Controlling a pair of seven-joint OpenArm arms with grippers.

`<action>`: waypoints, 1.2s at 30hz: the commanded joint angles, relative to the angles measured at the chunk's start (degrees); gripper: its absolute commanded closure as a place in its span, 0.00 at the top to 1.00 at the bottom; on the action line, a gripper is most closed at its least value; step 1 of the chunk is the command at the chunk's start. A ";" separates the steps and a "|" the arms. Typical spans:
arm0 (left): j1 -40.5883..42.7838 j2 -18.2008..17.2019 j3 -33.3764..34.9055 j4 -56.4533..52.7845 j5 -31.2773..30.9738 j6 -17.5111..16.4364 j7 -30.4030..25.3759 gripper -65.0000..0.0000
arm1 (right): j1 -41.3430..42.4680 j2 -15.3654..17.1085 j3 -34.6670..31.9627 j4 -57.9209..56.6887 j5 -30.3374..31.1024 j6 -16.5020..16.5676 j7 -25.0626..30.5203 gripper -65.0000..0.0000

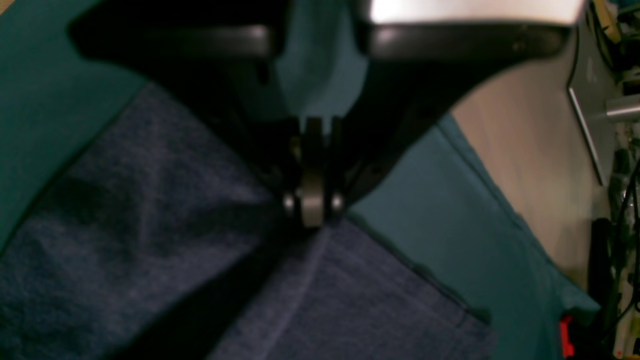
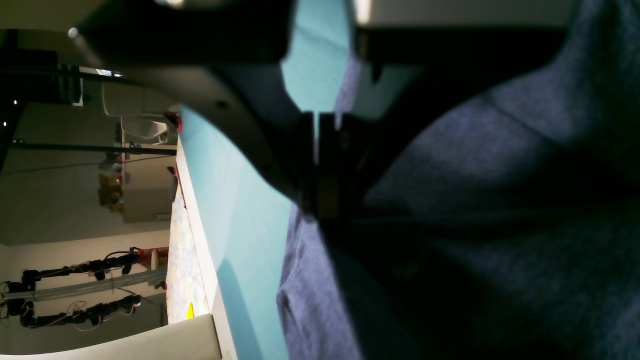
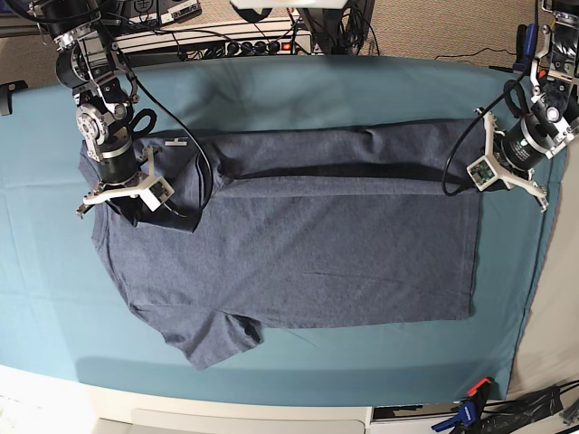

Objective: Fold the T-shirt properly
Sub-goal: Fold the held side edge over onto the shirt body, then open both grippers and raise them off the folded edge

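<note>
Teal tablecloth (image 3: 362, 90) bears one T-shirt (image 3: 308, 253), two grippers pinching it.

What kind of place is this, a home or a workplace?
Probably a robotics lab or workshop. A T-shirt lies on a teal tablecloth, electronics and cables line the far edge, and more robot arms stand in the background.

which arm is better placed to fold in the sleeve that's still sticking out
Right. The right gripper is shut on the T-shirt at the shoulder end where that sleeve lies; the left gripper pinches the far hem corner.
</note>
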 commanded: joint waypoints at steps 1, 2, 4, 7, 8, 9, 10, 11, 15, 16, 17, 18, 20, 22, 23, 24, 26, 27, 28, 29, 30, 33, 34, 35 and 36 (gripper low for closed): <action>-0.44 -1.11 -0.48 0.70 -0.22 0.85 -0.94 0.00 | 0.79 0.94 0.48 0.72 -0.52 -1.53 0.50 0.00; -0.44 -1.11 -0.48 0.70 -0.22 0.85 -0.94 0.00 | 0.79 0.94 0.48 0.72 -0.52 -1.53 0.50 0.00; -0.44 -1.11 -0.48 0.70 -0.22 0.85 -0.94 0.00 | 0.79 0.94 0.48 0.72 -0.52 -1.51 0.48 0.00; -0.44 -1.11 -0.48 0.70 -0.20 0.83 -0.92 0.00 | 0.76 0.94 0.48 0.72 -0.52 -1.51 0.44 0.00; -0.44 -1.11 -0.48 0.70 -0.20 0.85 -0.92 0.00 | 0.76 0.94 0.48 0.72 -0.52 -1.51 0.44 0.00; -0.44 -1.11 -0.48 0.70 -0.20 0.85 -0.92 0.00 | 0.76 0.94 0.48 0.72 -0.55 -1.51 0.44 0.00; -0.44 -1.11 -0.48 0.70 -0.17 0.85 -0.94 0.00 | 0.76 0.94 0.48 0.72 -0.52 -1.51 0.46 0.00; -0.44 -1.11 -0.48 0.70 -0.20 0.85 -0.94 0.00 | 0.76 0.94 0.48 0.72 -0.55 -1.51 0.46 0.00; -0.44 -1.11 -0.48 0.70 -0.20 0.85 -0.92 0.21 | 0.76 0.94 0.48 0.72 -0.55 -1.51 1.14 0.30; -0.44 -1.11 -0.48 0.70 -0.17 0.85 -0.94 0.27 | 0.76 0.94 0.48 0.72 -0.55 -1.51 1.53 0.36; -0.44 -1.09 -0.48 0.70 -0.17 0.87 -0.94 0.32 | 0.76 0.94 0.48 0.72 -0.55 -1.53 1.70 0.38; -0.44 -1.11 -0.48 0.70 -0.20 0.87 -0.94 0.36 | 0.79 0.94 0.48 0.72 -0.55 -1.55 1.73 0.38; -0.44 -1.09 -0.48 0.70 -0.20 0.87 -0.92 0.37 | 0.76 0.94 0.48 0.72 -0.55 -1.77 1.73 0.38; -0.44 -1.09 -0.48 0.70 -0.20 0.87 -0.94 0.37 | 0.79 0.94 0.48 0.72 -0.55 -3.17 1.68 0.38; -0.44 -1.09 -0.48 0.70 -0.20 0.87 -0.94 0.37 | 0.79 0.94 0.48 0.72 -0.55 -4.24 1.64 0.38; -0.44 -1.09 -0.48 0.70 -0.20 0.87 -0.94 0.37 | 0.79 0.94 0.48 0.72 -0.55 -5.29 1.62 0.38; -0.44 -1.09 -0.48 0.70 -0.17 0.87 -0.94 0.37 | 0.79 0.94 0.50 0.72 -0.59 -7.65 1.44 0.38; -0.44 -1.09 -0.48 0.70 -0.17 0.87 -0.94 0.37 | 0.81 0.94 0.50 0.72 -0.79 -8.66 1.29 0.38; -0.44 -1.09 -0.48 0.70 -0.20 0.87 -0.94 0.37 | 0.81 0.94 0.50 0.72 -1.20 -9.46 1.07 0.38; -0.44 -1.09 -0.48 0.70 -0.20 0.87 -0.94 0.37 | 0.81 0.94 0.50 0.72 -1.42 -10.01 0.85 0.38; -0.44 -1.09 -0.48 0.70 -0.20 0.87 -0.94 0.37 | 0.81 0.94 0.50 0.72 -1.60 -10.34 0.61 0.38; -0.44 -1.09 -0.48 0.70 -0.20 0.87 -0.94 0.37 | 0.79 0.94 0.50 0.72 -1.62 -10.51 0.46 0.38; -0.44 -1.09 -0.48 0.70 -0.20 0.87 -0.94 0.37 | 0.79 0.94 0.50 0.72 -1.62 -10.51 0.48 0.38; -0.44 -1.09 -0.48 0.70 -0.20 0.87 -0.94 0.37 | 0.79 0.94 0.50 0.72 -1.62 -10.47 0.50 0.38; -0.44 -1.09 -0.48 0.70 -0.20 0.87 -0.94 0.37 | 0.79 0.94 0.50 0.72 -1.62 -10.36 0.55 0.38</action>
